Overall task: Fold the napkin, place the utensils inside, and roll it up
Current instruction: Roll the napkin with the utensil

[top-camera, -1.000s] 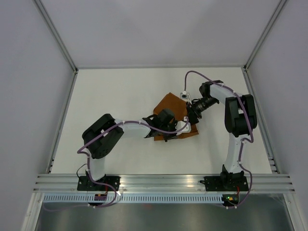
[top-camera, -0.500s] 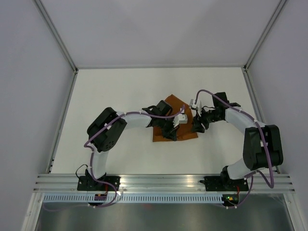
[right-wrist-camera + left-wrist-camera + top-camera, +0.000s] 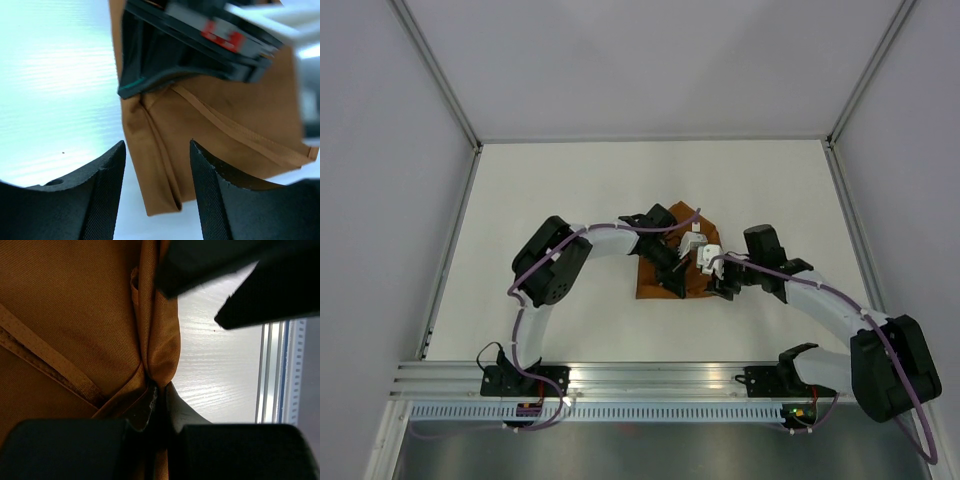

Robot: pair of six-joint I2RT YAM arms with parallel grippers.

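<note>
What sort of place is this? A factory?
Probably a robotics lab test booth: a white table boxed in by plain grey panels, a left robot arm and a right robot arm bolted to a metal rail, working on a rust-orange cloth napkin.

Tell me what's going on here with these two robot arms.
Both arms are working on a rust-orange napkin, already folded, in the middle of the table. The left gripper is pinched shut on a fold of the cloth. The right gripper hovers open at the napkin's right side, gripping nothing. No knife shows in any view.
</note>
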